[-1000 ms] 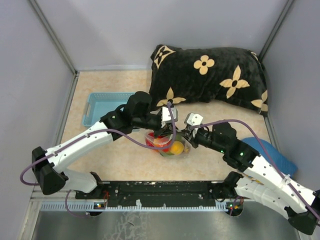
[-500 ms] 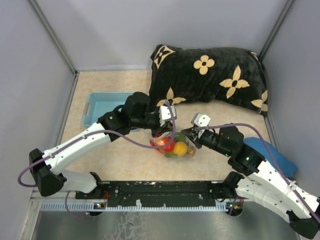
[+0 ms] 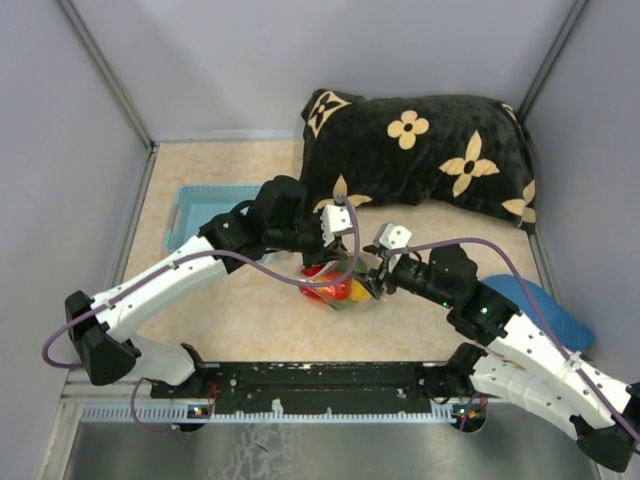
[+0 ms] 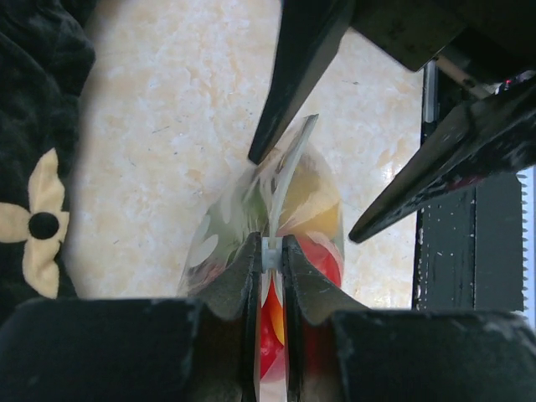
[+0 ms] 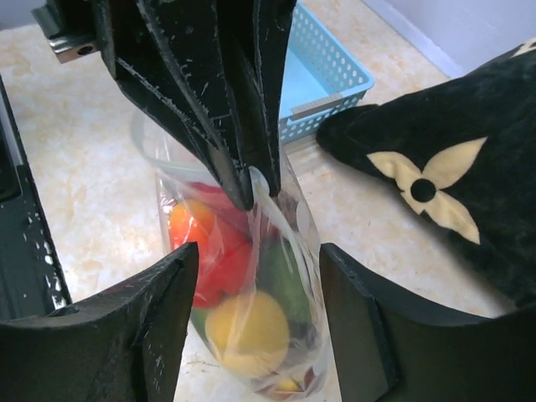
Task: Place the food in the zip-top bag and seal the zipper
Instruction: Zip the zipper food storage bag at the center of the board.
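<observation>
- The zip-top bag [image 3: 341, 290] sits in the middle of the top view, between the two wrists. It stands upright with its mouth upward, and the food [image 5: 245, 328] is already inside: red, orange, yellow and green pieces show through the plastic.
- The left gripper [image 4: 270, 252] is pressed together on the zipper [image 4: 291, 157], pinching the strip partway along, at bottom centre of its wrist view.
- From that pinch the strip's long axis runs up and slightly right in the left wrist view, straight toward the right gripper [image 4: 306, 197].
- The right gripper [image 5: 258, 253] is spread and holds nothing. Its fingers straddle the bag, one on each flat side; the jaws touching the plastic at the upper left of its wrist view are the left gripper's.
- So one end of the strip lies between the right jaws. That arm is the nearer one for pressing the seal; it likely needs to close across the strip.
- Whether the unpinched stretch is already sealed cannot be told.
- The basket [image 3: 203, 214] lies at left and the pillow [image 3: 420, 160] behind, both away from the bag.
</observation>
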Available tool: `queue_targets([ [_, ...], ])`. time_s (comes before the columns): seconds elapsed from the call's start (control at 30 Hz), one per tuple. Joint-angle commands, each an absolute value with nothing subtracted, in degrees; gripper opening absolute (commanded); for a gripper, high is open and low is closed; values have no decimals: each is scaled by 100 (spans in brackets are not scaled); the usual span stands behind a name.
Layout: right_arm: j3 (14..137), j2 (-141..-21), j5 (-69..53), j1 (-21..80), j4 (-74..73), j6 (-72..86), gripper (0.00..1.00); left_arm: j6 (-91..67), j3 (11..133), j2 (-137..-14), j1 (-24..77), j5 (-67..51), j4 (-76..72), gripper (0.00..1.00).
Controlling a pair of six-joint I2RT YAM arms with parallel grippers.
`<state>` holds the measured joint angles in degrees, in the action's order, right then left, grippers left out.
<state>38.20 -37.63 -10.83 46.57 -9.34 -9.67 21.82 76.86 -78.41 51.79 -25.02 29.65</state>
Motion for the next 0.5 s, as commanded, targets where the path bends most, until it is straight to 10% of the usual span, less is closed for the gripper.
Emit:
queue_targets([
  [0.0,3981,-4106,-1227,4615,-591,-1174,61,2284,7963,-7927,5274,-2807,3111,0],
  [0.17,3988,-4371,-1036,4614,-454,-1290,58,2336,8053,-7941,5309,-2909,3251,0],
  [0.37,4092,-4346,-766,4576,-554,-1277,0,2253,7887,-7789,5325,-2583,3289,0],
  [0.47,4109,-4194,-417,4570,-670,-1159,0,2054,7865,-7752,5315,-2150,3402,0],
])
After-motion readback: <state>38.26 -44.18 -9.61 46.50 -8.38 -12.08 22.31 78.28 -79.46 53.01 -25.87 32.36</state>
